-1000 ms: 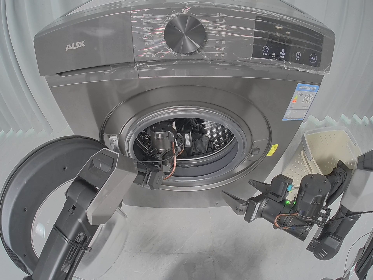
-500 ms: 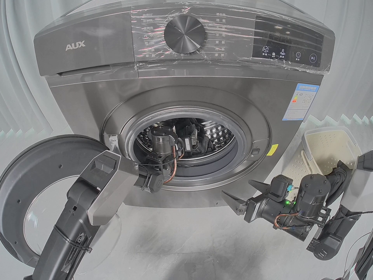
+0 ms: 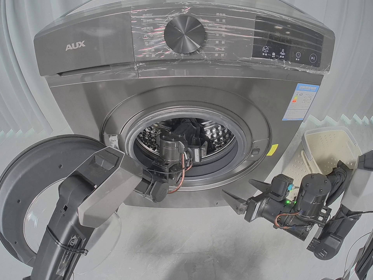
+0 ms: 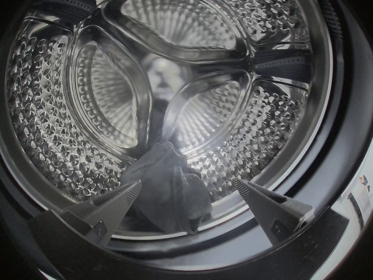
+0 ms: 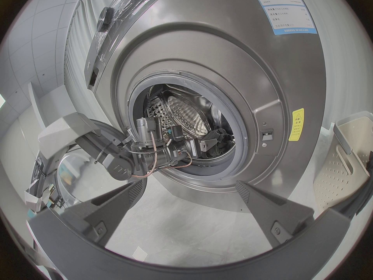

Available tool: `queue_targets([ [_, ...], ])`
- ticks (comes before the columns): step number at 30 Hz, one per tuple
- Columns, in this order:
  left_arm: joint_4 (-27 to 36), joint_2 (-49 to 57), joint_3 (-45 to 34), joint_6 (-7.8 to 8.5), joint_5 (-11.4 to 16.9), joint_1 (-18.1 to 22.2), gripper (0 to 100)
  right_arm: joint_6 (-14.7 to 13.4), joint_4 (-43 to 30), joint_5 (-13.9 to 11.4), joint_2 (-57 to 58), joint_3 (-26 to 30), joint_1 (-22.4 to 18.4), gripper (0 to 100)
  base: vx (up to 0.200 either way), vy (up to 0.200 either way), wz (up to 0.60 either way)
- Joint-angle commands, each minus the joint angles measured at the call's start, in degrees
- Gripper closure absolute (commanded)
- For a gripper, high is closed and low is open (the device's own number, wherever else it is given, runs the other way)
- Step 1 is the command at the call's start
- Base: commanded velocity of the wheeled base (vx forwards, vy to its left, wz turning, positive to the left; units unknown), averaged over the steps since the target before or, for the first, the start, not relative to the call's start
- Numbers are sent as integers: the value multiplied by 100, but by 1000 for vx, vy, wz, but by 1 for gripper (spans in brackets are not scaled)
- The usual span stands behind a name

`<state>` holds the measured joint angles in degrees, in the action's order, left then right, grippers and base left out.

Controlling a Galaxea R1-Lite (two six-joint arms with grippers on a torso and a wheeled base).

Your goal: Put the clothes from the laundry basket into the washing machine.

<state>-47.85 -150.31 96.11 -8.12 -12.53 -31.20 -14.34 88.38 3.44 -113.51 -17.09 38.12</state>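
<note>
My left hand (image 4: 187, 182) is inside the mouth of the washing machine (image 3: 97, 94), fingers apart and gripping nothing. The dark garment (image 4: 171, 199) lies just past them at the front lip of the drum (image 4: 50, 129). When I back out, a fingertip could snag the cloth and drag it over the seal. My right hand (image 3: 237, 187), also spread, hangs beside the laundry basket (image 3: 330, 144).

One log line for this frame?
left gripper: open, at drum mouth | dark garment: loose in drum | right gripper: open, empty, before washing machine | door: open
</note>
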Motion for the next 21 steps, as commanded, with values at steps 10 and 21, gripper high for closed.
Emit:
queue_targets([
  [10,-515,1689,-2457,30,-39,-809,0,1,4,-1,39,4,-33,0,0,0,0],
  [21,-981,3728,-5260,-348,-74,-1565,0,19,4,-1,180,162,-24,0,0,0,0],
])
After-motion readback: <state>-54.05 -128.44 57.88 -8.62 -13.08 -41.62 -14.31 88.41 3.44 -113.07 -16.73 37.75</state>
